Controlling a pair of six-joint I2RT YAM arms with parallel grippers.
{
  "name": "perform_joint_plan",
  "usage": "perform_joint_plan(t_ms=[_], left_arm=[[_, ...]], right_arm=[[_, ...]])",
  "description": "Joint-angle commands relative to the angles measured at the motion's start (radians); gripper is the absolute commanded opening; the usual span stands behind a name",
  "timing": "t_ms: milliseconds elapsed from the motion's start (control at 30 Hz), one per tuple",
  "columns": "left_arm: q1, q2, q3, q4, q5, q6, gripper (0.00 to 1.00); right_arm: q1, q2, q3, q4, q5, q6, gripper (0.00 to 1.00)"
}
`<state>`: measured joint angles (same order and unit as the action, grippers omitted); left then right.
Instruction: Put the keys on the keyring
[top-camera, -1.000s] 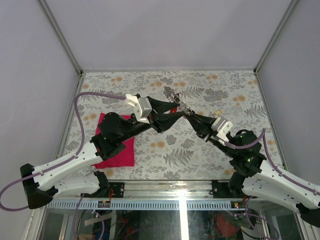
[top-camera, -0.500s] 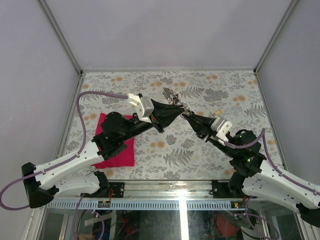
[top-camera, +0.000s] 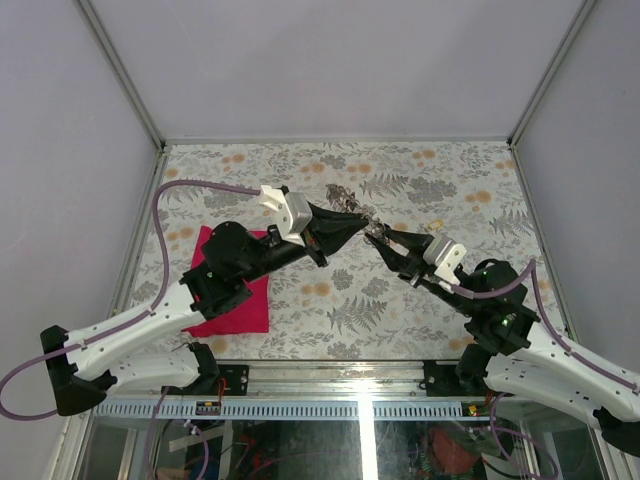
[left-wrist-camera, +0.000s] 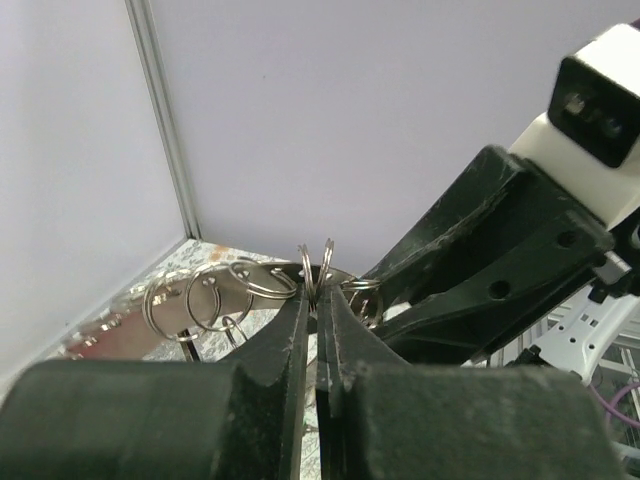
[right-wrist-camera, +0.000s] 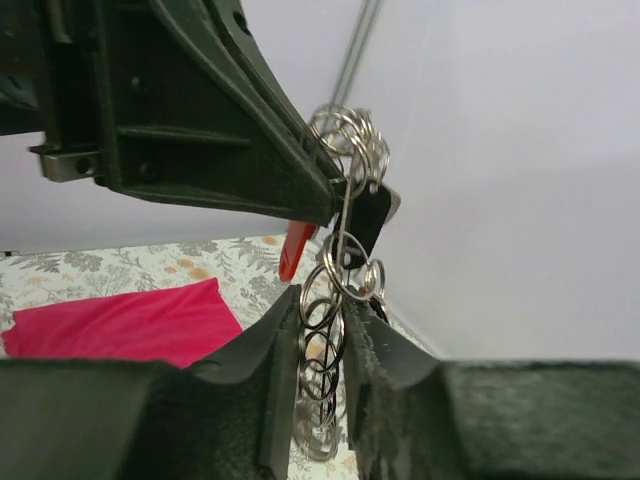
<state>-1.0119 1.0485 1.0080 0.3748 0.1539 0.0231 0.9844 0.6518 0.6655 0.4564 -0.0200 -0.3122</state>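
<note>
The keyring (top-camera: 345, 195) is a chain of silver split rings hanging in the air between my two grippers. My left gripper (top-camera: 357, 221) is shut on one upright ring (left-wrist-camera: 318, 268) at its fingertips (left-wrist-camera: 318, 290); more rings (left-wrist-camera: 200, 295) trail off to its left. My right gripper (top-camera: 376, 236) meets it tip to tip. In the right wrist view its jaws (right-wrist-camera: 322, 305) stand close on the hanging rings (right-wrist-camera: 335, 275). A red key head (right-wrist-camera: 297, 250) and a black key head (right-wrist-camera: 368, 222) hang on the chain just under the left gripper's fingers (right-wrist-camera: 230, 150).
A magenta cloth (top-camera: 235, 300) lies on the floral table (top-camera: 450, 180) under the left arm, and also shows in the right wrist view (right-wrist-camera: 110, 325). Grey walls with metal corner posts (top-camera: 125, 80) enclose the table on three sides.
My left gripper's fingers, spread a second ago, have closed on a ring. My right gripper has shifted slightly toward the near edge, still at the chain.
</note>
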Motion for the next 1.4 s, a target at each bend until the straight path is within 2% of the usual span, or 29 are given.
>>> perform_joint_plan(t_ms=[0,167,333,467,600,800,967,1367], left_arm=[[-0.002,-0.035,0.059,-0.071,-0.011,0.035,0.00],[-0.001,-0.075,0.052,-0.124,0.007,0.018,0.00],[-0.001,-0.102,0.039,-0.183,0.032,0.005,0.00],[-0.002,-0.120,0.020,-0.231,0.060,-0.008,0.00],[-0.002,-0.126,0.016,-0.299,0.126,-0.011,0.00],[-0.001,-0.131,0.009,-0.365,0.243,-0.014,0.00],[-0.002,-0.135,0.008,-0.409,0.318,0.001,0.00],[-0.001,-0.172,0.010,-0.481,0.359,0.046,0.00]], right_arm=[[0.005,-0.047,0.088,-0.057,-0.085,0.002,0.31],[0.005,-0.097,0.111,-0.223,-0.142,0.020,0.46],[0.004,-0.161,0.145,-0.368,-0.165,0.040,0.51],[0.004,-0.171,0.211,-0.488,-0.204,0.059,0.51],[0.005,-0.145,0.285,-0.604,-0.272,0.081,0.44],[0.005,-0.035,0.408,-0.754,-0.441,0.150,0.44],[0.004,0.076,0.511,-0.866,-0.515,0.194,0.42],[0.005,0.150,0.520,-0.847,-0.495,0.227,0.42]])
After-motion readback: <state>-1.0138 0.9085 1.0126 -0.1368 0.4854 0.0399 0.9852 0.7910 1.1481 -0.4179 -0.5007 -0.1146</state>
